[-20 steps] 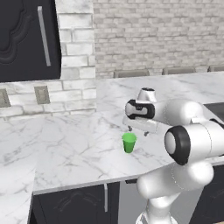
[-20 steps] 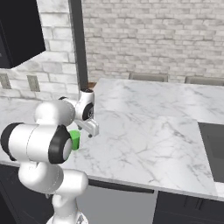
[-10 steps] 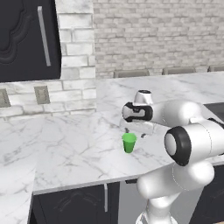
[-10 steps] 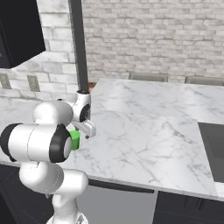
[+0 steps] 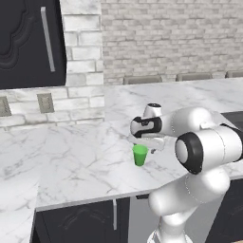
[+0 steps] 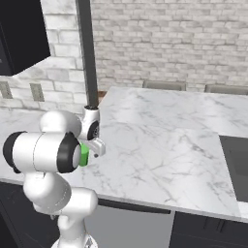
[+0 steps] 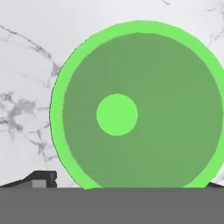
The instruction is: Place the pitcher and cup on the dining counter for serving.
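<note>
The cup [image 7: 138,109] stands upright on the marble counter [image 5: 71,161] in front of the wide-open claw [image 5: 142,144].

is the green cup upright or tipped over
Upright. The cup stands on the marble counter with its mouth up; the hand view looks straight down into it.

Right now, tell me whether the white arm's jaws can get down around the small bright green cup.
Probably yes: the gripper hangs just behind the small bright green cup, jaws open, with nothing between them on the marble counter.
</note>
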